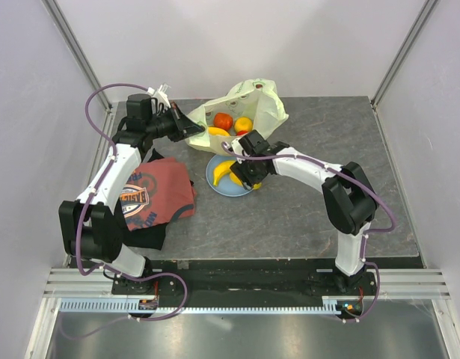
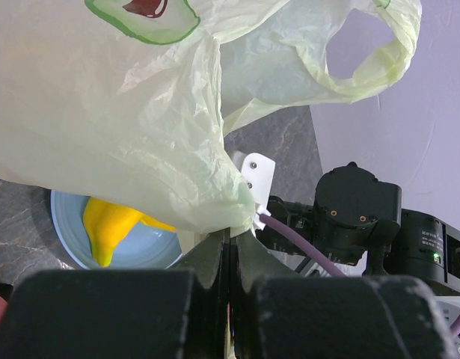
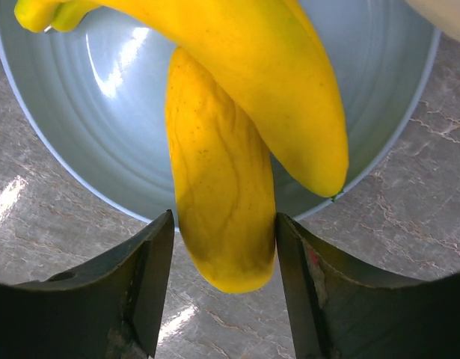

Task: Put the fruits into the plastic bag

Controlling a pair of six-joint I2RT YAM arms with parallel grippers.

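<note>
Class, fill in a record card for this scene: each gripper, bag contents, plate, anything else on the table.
Left gripper: shut on the bag's edge
Right gripper: jaws flank a banana, about touching it
In bag: several fruits
Plate: blue, two bananas on it
Also: red shirt

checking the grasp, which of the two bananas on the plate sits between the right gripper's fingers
The wrinkled banana, its tip past the plate rim; the smoother banana lies over it, farther up.
</note>
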